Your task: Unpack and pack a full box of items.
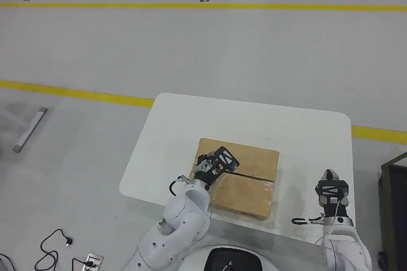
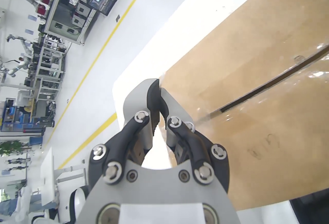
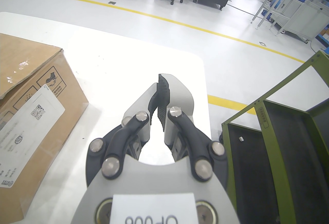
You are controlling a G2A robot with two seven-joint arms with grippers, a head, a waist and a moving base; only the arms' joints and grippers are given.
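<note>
Sitting mid-frame on the table [image 1: 305, 135], the box [image 1: 251, 179] has the left gripper [image 2: 159, 92], pinched narrow, over its left edge; the right gripper [image 3: 161, 92], likewise narrow, hovers at lower right.

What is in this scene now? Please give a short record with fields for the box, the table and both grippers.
table: white, rounded corners
box: brown cardboard, flaps down, narrow gap between them, on the table
left gripper: shut, at the box's top edge
right gripper: shut, empty, over the table beside the box
beside table: green cart
</note>
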